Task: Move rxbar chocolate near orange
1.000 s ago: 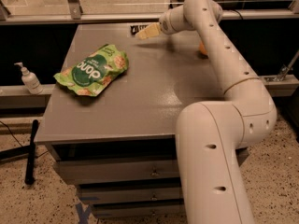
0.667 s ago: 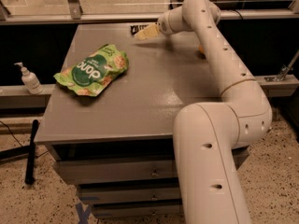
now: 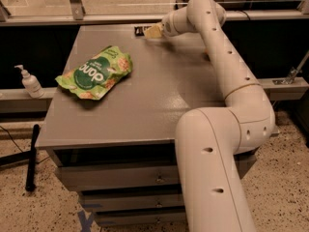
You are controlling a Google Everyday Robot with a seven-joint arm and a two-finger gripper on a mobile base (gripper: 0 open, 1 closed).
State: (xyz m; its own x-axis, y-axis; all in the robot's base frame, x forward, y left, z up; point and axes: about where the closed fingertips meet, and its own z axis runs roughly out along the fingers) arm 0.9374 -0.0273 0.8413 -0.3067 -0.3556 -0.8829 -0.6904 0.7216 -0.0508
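The rxbar chocolate (image 3: 139, 30) is a small black bar lying flat at the far edge of the grey table (image 3: 145, 105). My gripper (image 3: 154, 31) is low over the table at the bar's right end, touching or nearly touching it. The orange is almost wholly hidden behind my arm; only a thin orange sliver (image 3: 206, 57) shows at the arm's left edge, on the table's right side, to the right of the bar and nearer to me.
A large green chip bag (image 3: 95, 72) lies on the table's left half. A hand sanitizer pump bottle (image 3: 31, 82) stands on a ledge left of the table. A rail and glass run behind the far edge. Drawers sit under the tabletop.
My arm has swung slightly left, so it now covers the orange that showed beside it a second ago. The gripper stays by the bar's right end. The bar and bag have not moved.
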